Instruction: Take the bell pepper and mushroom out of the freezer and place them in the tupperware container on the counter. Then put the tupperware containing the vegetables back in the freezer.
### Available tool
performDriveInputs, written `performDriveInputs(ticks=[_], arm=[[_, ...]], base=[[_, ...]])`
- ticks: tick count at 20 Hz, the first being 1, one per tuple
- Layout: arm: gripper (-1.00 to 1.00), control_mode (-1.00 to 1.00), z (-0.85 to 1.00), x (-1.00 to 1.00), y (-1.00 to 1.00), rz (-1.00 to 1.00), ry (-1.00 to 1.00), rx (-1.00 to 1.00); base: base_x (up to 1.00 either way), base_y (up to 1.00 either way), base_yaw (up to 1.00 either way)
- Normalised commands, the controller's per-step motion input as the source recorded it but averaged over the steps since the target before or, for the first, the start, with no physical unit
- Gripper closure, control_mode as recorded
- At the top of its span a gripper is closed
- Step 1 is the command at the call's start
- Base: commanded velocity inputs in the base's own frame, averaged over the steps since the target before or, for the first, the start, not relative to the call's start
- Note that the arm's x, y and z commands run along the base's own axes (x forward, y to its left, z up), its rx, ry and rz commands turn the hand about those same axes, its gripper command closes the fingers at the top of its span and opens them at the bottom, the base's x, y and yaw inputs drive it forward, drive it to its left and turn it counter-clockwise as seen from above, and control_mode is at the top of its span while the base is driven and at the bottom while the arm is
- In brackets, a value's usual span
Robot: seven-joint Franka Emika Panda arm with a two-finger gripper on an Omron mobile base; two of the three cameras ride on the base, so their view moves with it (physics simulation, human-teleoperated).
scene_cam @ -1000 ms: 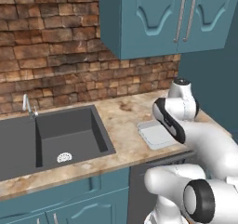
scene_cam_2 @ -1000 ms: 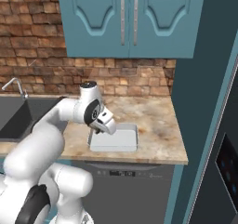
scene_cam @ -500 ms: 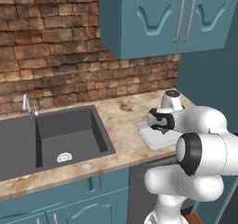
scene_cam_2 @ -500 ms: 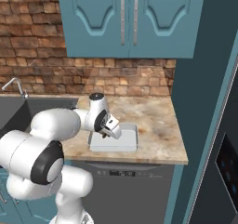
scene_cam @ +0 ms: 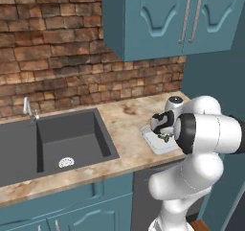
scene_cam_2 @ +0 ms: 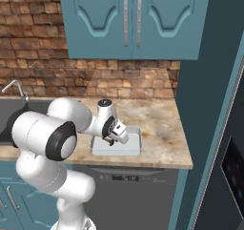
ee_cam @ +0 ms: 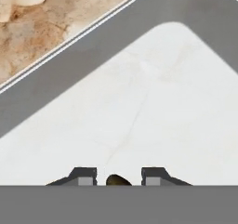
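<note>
Down low over the tray [scene_cam_2: 132,145], the gripper [ee_cam: 119,175] hangs just above the pale floor, as the hand view shows. Its two fingertips [ee_cam: 85,175] stand a little apart, and a small brown rounded thing, most likely the mushroom [ee_cam: 118,181], sits in the gap between them. Whether the tips touch it cannot be told, since just its top edge is visible; the gap looks slightly wider than the mushroom.

From the right base view, the tray rests on the counter [scene_cam_2: 157,121], near the front edge and above the dark dishwasher [scene_cam_2: 138,195]. The hand [scene_cam_2: 114,131] is tilted down into the tray's left part, hiding some of its floor. The freezer [scene_cam_2: 224,152] stands just right of the counter's end, its door open.

From the left base view, the tray [scene_cam: 155,141] lies on the counter [scene_cam: 119,124] to the right of the sink [scene_cam: 72,139], with the gripper [scene_cam: 164,138] over it and the arm's white elbow in front. A tap [scene_cam: 28,109] rises behind the sink's left side. Teal cabinets [scene_cam: 162,19] hang above against the brick wall [scene_cam: 52,57].

The bell pepper cannot be made out.
</note>
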Motion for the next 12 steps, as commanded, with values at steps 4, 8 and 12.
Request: performDriveInputs(ticks=[4, 8, 12], arm=[[-1.00, -1.00, 0.04, 0.00, -0.19, 0.00, 0.00, 0.07], [-1.00, -1.00, 0.53, 0.00, -0.10, 0.00, -0.01, 0.10], [-1.00, -1.00, 1.00, -0.27, 0.00, 0.00, -0.06, 0.19]], base=[[0.00, 0.00, 0.00], [0.00, 0.00, 0.00], [0.00, 0.00, 0.00]])
